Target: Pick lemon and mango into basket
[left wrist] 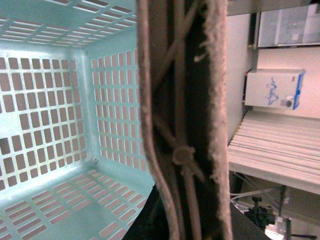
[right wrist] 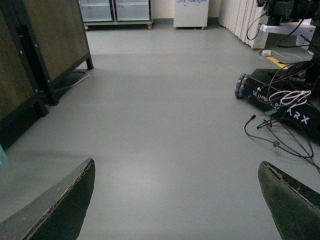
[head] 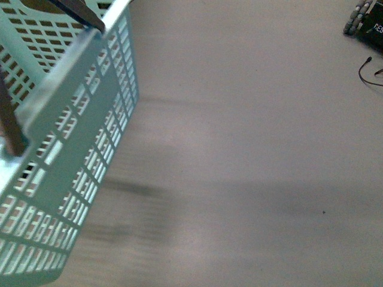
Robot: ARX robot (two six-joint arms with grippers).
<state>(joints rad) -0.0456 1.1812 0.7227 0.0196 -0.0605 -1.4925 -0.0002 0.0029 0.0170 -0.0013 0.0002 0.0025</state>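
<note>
The basket (head: 72, 119) fills the left edge of the front view, tilted, its slotted aqua wall blurred against the grey floor (head: 251, 149), with a brown handle (head: 12, 128) standing at its near rim. The left wrist view looks into the basket's slotted corner and floor, where the part in view holds nothing. A brown ribbed strip (left wrist: 182, 125) runs right across the lens, and I cannot tell whether the left claw is apart or together. The right claw (right wrist: 176, 165) hangs over bare floor with its dark fingers (right wrist: 65, 205) wide apart and nothing between them. A black wheeled base (right wrist: 285, 100) and loose cable (right wrist: 270, 135) lie beyond it.
</note>
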